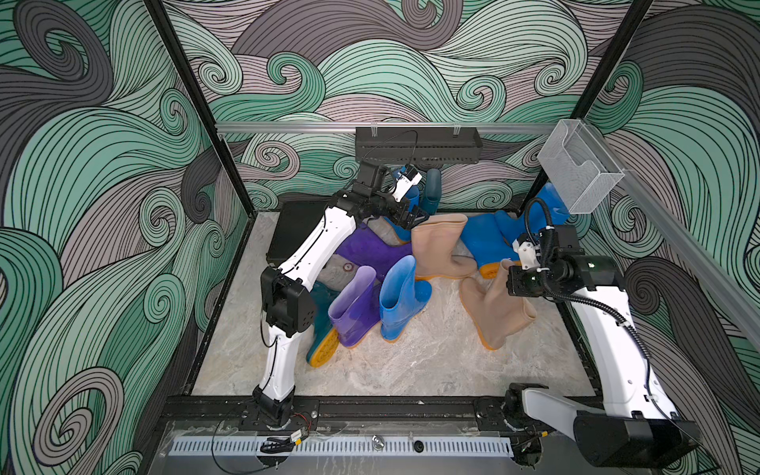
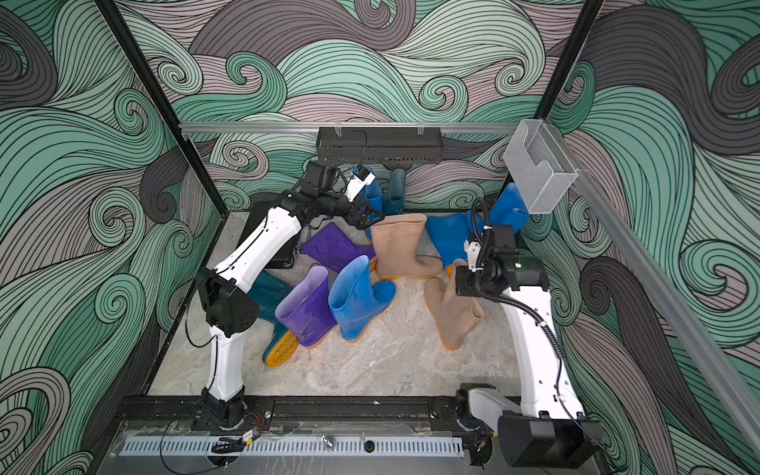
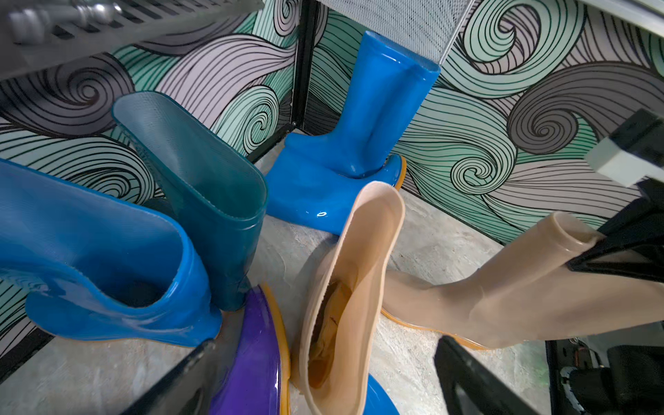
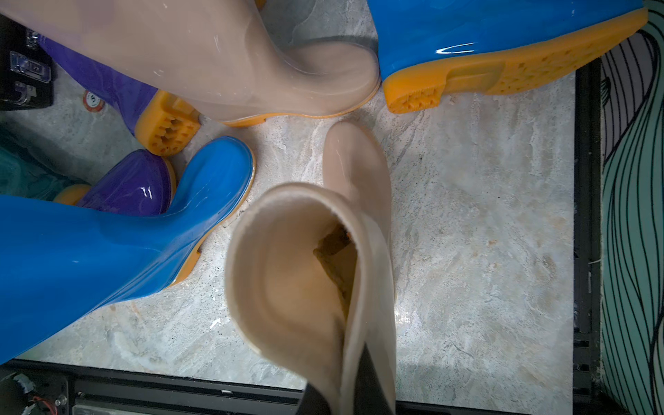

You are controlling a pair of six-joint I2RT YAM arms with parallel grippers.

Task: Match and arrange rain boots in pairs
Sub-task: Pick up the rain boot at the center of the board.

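My right gripper [image 4: 345,391] is shut on the shaft rim of a beige rain boot [image 1: 493,312], which leans at the right of the floor with its toe [image 4: 355,161] low. The second beige boot [image 1: 440,246] stands at the middle back. My left gripper [image 1: 411,218] hangs open over its top, and the boot's mouth [image 3: 341,305] lies between the spread fingers [image 3: 463,377] without touching them. A purple boot [image 1: 355,308] and a blue boot [image 1: 401,300] stand side by side in front. Another purple boot [image 1: 370,246] lies behind them.
A dark teal boot [image 1: 325,345] lies sole-out under the left arm, another [image 1: 432,189] stands at the back wall beside a blue one [image 3: 107,258]. Blue boots [image 1: 485,242] lie back right, one [image 1: 547,205] leaning in the corner. A flat black case [image 1: 292,234] sits back left.
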